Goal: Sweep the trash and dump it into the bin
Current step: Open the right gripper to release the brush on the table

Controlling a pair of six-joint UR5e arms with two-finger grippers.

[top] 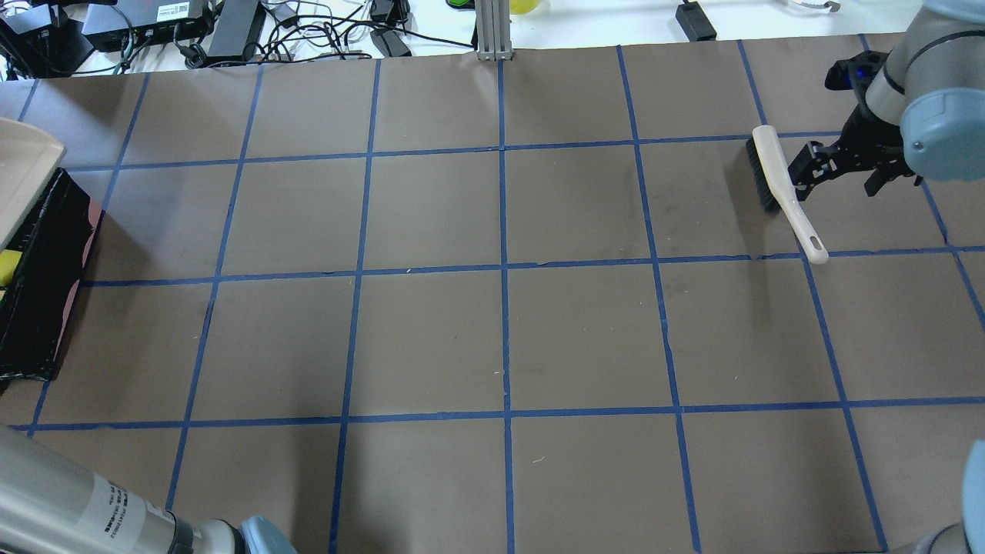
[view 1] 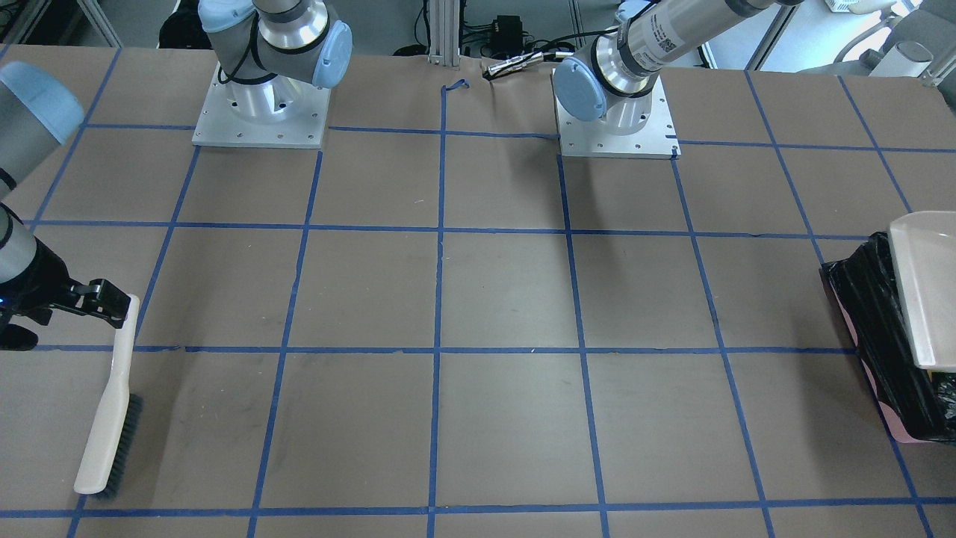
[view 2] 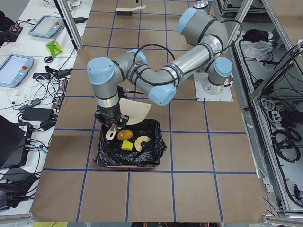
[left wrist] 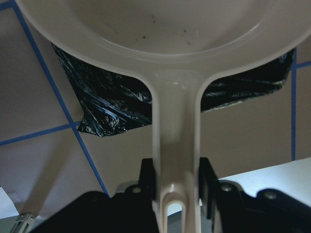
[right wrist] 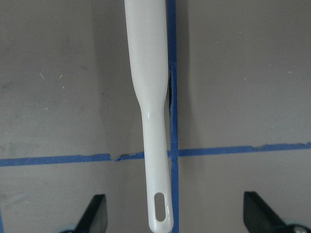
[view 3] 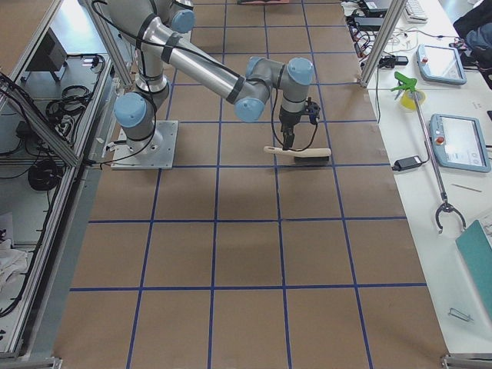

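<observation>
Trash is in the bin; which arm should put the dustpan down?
Left: the left gripper is shut on the dustpan handle over the bin; the right gripper is open above the brush.

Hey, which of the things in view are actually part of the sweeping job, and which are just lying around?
Job: brush, dustpan, bin holding cream crescent, brown lump, yellow wedge.
Lying about: side-bench tablets, cables, grabber stick.

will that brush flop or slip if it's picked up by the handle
Probably stiff: the brush looks like moulded plastic. Its handle looks smooth and glossy, so it may slip. Bristles sit at one end, so it likely tips that way.
</observation>
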